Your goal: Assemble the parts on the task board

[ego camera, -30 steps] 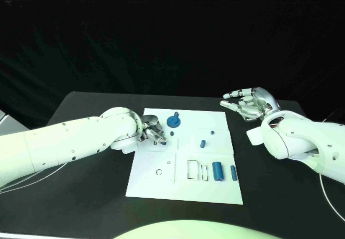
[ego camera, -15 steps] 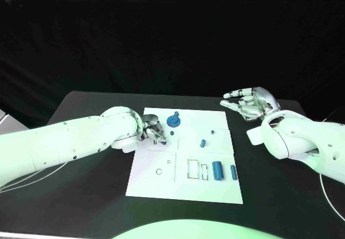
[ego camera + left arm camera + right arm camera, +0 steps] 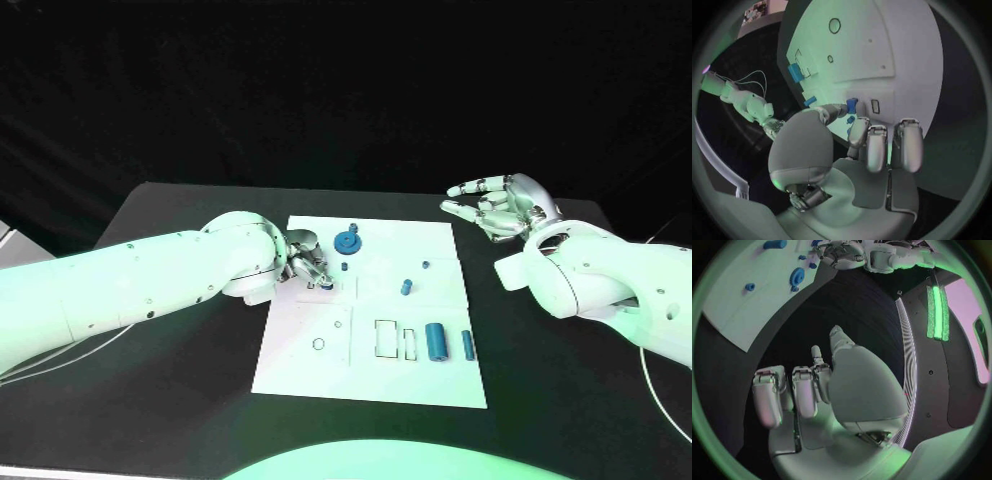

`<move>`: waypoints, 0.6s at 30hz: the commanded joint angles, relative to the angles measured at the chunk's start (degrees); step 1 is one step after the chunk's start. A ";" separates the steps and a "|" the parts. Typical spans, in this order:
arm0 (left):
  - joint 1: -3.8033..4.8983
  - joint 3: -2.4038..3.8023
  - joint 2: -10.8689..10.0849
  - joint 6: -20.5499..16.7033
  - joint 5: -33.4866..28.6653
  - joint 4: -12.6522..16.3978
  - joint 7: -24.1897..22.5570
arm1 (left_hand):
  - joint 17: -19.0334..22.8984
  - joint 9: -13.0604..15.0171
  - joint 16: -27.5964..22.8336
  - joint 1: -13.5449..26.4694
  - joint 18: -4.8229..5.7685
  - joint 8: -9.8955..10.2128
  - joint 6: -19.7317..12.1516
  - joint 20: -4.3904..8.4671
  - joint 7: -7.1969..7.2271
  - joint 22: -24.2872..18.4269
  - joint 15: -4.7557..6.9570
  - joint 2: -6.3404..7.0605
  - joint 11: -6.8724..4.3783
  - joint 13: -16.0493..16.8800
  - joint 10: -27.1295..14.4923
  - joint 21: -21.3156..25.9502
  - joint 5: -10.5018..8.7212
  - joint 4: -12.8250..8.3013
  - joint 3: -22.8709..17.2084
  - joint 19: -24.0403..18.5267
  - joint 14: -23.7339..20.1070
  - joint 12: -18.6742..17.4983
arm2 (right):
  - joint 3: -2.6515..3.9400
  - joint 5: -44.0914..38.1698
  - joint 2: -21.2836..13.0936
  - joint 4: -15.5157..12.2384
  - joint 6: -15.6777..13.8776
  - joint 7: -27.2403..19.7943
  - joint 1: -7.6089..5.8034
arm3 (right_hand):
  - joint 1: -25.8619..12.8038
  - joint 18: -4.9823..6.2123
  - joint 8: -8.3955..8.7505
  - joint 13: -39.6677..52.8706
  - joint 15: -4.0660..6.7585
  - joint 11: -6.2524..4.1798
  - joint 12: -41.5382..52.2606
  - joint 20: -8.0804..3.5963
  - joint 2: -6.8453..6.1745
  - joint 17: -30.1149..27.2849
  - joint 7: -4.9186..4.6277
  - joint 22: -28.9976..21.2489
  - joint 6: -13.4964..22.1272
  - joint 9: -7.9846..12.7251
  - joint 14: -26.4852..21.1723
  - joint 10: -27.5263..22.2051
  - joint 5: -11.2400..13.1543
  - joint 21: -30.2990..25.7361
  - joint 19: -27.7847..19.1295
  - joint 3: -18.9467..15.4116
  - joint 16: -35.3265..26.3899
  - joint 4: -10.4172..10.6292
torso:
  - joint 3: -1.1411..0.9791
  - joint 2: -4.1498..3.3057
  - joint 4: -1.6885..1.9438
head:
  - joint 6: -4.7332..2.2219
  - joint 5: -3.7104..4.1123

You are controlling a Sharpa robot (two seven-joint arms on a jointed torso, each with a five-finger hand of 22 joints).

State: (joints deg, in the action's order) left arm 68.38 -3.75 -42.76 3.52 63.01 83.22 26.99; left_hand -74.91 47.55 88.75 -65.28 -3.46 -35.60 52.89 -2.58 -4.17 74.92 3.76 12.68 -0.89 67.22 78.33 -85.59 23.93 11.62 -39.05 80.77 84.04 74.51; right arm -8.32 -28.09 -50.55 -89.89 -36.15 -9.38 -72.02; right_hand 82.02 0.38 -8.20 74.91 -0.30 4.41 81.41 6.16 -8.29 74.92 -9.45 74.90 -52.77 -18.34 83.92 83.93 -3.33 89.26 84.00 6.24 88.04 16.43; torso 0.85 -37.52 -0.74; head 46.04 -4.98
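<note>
The left hand [image 3: 307,262] pinched a small blue part [image 3: 852,105] over the task board [image 3: 433,380], seemingly mid-insertion, needing careful alignment; the right hand [image 3: 498,207] hung open beside the board.

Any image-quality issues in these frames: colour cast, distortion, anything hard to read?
Head view: green light tints both arms and the task board; small parts stay readable. Left wrist view: fisheye bends the board's edges, and the left hand hides part of it. Right wrist view: bright green strip at the rim; the right hand looms large.
</note>
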 commanded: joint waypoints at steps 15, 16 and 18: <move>-0.05 -0.12 1.09 2.22 -0.23 -0.82 1.11 | -13.24 -0.10 0.21 -0.62 0.77 -0.22 1.31 0.04 0.86 3.71 0.28 0.13 -0.11 0.15 0.45 -0.19 0.20 -13.08 -12.86 0.46 5.44 0.15 | 0.00 -0.11 0.01 -0.09 0.80 -0.28 0.04 | -0.32 -0.19 -0.21 8.73 0.04 0.02 -0.16 0.17 0.08 10.64 0.22 14.77 0.10 -0.07 4.88 -0.24 -0.10 -0.02 5.60 -0.42 -0.23 -0.08 | -0.02 -0.03 -0.03 | 0.08 0.07; -0.04 -0.12 1.21 2.30 -0.32 -0.92 1.31 | -13.26 -0.10 0.22 -0.62 0.78 -0.21 1.32 0.04 0.85 3.74 0.28 0.13 -0.11 0.21 0.48 -0.20 0.20 -13.07 -12.86 0.49 5.44 0.18 | 0.00 -0.11 0.02 -0.10 0.80 -0.28 0.04 | -0.32 -0.19 -0.21 8.73 0.04 0.02 -0.16 0.17 0.08 10.64 0.22 14.77 0.10 -0.07 4.88 -0.24 -0.10 -0.02 5.60 -0.42 -0.23 -0.08 | -0.04 -0.04 -0.01 | 0.10 0.07; -0.01 -0.12 1.51 2.75 -0.57 -1.21 1.87 | -13.30 -0.10 0.24 -0.61 0.78 -0.20 1.33 0.04 0.85 3.73 0.28 0.14 -0.11 0.31 0.54 -0.20 0.20 -13.07 -12.86 0.48 5.45 0.25 | 0.00 -0.11 0.05 -0.08 0.80 -0.27 0.04 | -0.32 -0.19 -0.21 8.73 0.04 0.02 -0.16 0.17 0.08 10.64 0.22 14.77 0.10 -0.07 4.88 -0.24 -0.10 -0.02 5.60 -0.42 -0.23 -0.08 | -0.06 -0.03 -0.01 | 0.15 0.06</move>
State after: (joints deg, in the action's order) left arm 68.54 -3.71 -41.57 4.19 63.06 82.00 27.77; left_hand -74.91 47.49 88.75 -65.26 -3.46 -35.59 53.40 -2.58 -3.89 74.91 3.76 12.70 -0.92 67.51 78.38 -85.59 23.92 11.62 -39.05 80.77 84.04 74.51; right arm -8.32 -28.08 -50.55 -89.90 -36.14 -9.34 -72.02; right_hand 82.03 0.38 -8.19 74.90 -0.30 4.41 81.41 6.16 -8.29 74.91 -9.44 74.94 -52.77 -18.33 83.92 83.93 -3.33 89.26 84.00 6.24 88.04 16.43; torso 0.82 -37.53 -0.74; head 46.13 -4.91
